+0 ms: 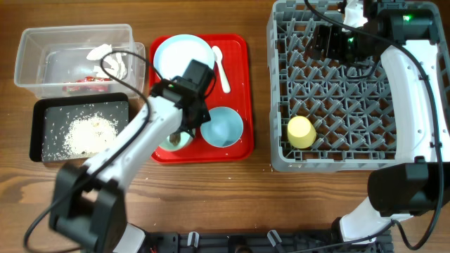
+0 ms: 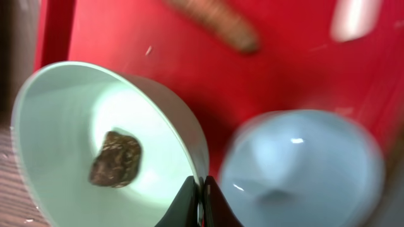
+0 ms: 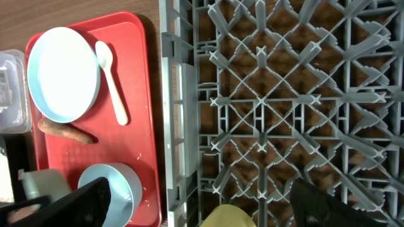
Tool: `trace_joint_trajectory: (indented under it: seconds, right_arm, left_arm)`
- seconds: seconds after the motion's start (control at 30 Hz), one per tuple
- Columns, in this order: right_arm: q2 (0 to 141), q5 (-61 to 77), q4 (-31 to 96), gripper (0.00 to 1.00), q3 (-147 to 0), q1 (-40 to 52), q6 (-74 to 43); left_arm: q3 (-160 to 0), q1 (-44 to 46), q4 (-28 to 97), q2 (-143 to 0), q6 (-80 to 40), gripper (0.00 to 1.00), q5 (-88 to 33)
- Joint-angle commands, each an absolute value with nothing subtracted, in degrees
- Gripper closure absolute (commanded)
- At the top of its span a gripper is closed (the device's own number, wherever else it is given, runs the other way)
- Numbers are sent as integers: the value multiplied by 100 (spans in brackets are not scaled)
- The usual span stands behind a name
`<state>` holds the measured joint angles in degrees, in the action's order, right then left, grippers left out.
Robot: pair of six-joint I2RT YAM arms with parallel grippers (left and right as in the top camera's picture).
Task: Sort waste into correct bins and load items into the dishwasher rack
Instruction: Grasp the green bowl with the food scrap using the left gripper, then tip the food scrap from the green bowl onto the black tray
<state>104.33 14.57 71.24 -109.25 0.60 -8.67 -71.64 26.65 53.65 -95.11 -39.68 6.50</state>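
My left gripper (image 2: 201,192) is shut on the rim of the mint bowl (image 2: 76,126), which holds the dark food lump (image 2: 115,159). In the overhead view the gripper (image 1: 184,130) sits at the front of the red tray. The blue bowl (image 1: 222,126) stands beside it on the right. The plate (image 1: 183,57), the spoon (image 1: 220,68) and the sausage stick (image 3: 66,131) lie on the red tray too. The yellow cup (image 1: 301,131) stands in the grey rack (image 1: 351,91). My right gripper (image 3: 202,205) is open and empty above the rack's back part.
The red tray (image 1: 239,91) lies between the bins and the rack. The clear tub (image 1: 42,49) at the back left holds the wrapper (image 1: 88,79) and tissue (image 1: 112,60). The black tray (image 1: 49,112) in front of it holds rice (image 1: 91,133).
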Motion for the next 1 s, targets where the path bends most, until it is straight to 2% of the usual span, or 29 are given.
trace_joint_trajectory:
  seconds: [0.0,0.17,0.27,0.47,0.57,0.77,0.97]
  right_arm:
    - [10287,1494,7113,7,-11056,67,-764]
    - [10287,1498,6991,7,-11056,67,-768]
    - [10287,1514,6967,8,-11056,67,-768]
    - [10287,1516,6973,8,-11056,67,-770]
    - [10287,1516,6993,8,-11056,67,-770]
    - [10287,1516,7022,7,-11056,67,-773]
    - [10287,1514,7017,8,-11056,67,-768]
  left_arm:
    - [-7577,2349,5384,-8385,-3540,96,534]
    - [-7577,1177,5612,-7328,-3057,96,268]
    - [-7577,47,5693,-7214,-2418,96,-611]
    - [-7564,-2493,5728,-8051,-825,96,-3822]
    - [-7564,-3382,5924,-8761,16,96,-5664]
    - [-7564,-4431,6593,-10162,1319,96,-7642]
    - [-7564,-4676,7026,-10873,1328,96,-8683]
